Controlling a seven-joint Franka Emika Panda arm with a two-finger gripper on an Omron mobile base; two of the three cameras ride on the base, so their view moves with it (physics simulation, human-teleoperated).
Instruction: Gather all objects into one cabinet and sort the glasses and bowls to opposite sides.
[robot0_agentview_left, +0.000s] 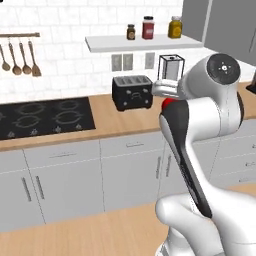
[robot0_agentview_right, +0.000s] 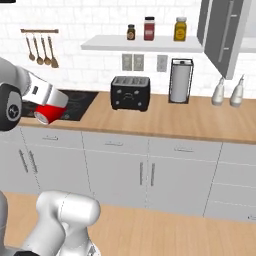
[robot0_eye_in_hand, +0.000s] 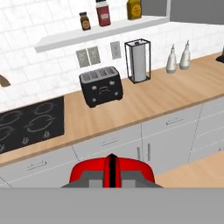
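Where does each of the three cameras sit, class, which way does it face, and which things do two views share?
Left base view: behind the arm, to its left, facing the counter; the white arm rises at lower right, hiding most of the red cup.
Right base view: behind, to its right, facing the same counter; the arm enters at left, its pincer shut on the red cup.
Hand view: on the hand, looking over the cup at the counter; dark pincer tips at the bottom.
Shared: all three show the toaster, the jar shelf and the paper towel holder.
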